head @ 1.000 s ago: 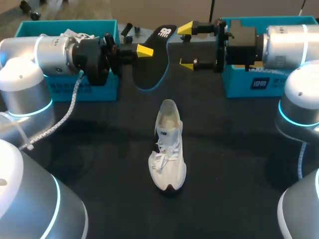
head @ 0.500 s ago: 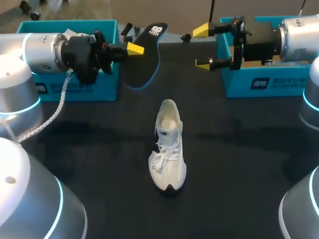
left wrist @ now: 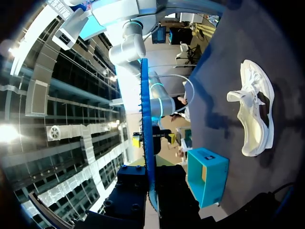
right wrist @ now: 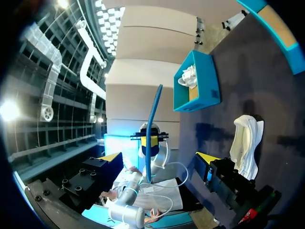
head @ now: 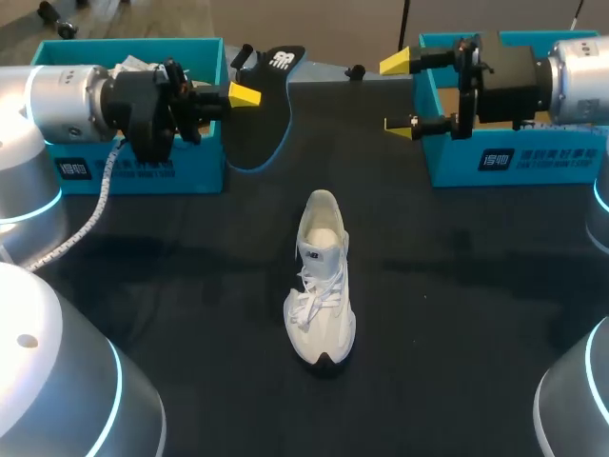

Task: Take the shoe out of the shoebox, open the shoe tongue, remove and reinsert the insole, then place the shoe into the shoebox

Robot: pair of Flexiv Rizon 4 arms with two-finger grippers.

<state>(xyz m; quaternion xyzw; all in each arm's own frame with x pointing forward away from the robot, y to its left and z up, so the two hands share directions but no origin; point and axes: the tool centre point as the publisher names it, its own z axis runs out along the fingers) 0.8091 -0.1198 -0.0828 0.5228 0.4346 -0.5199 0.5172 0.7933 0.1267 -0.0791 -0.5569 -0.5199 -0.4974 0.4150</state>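
Dark counter (head: 457, 286) bears a white laced shoe (head: 320, 281) mid-surface, room all round; left gripper (head: 243, 95) pinches the black insole (head: 262, 124), right gripper (head: 397, 95) wide.

I see dark print on the front wall of the left shoebox (head: 143, 169) and of the right shoebox (head: 519, 158). A white logo marks the insole (head: 267, 114) heel. The small print is not legible.

Pretty clearly a robotics lab: black worktop (head: 457, 314), silver left arm (head: 62, 95) and right arm (head: 576, 67) with glowing cyan rings, a teal shoebox (head: 143, 171) far left, another (head: 514, 162) far right.
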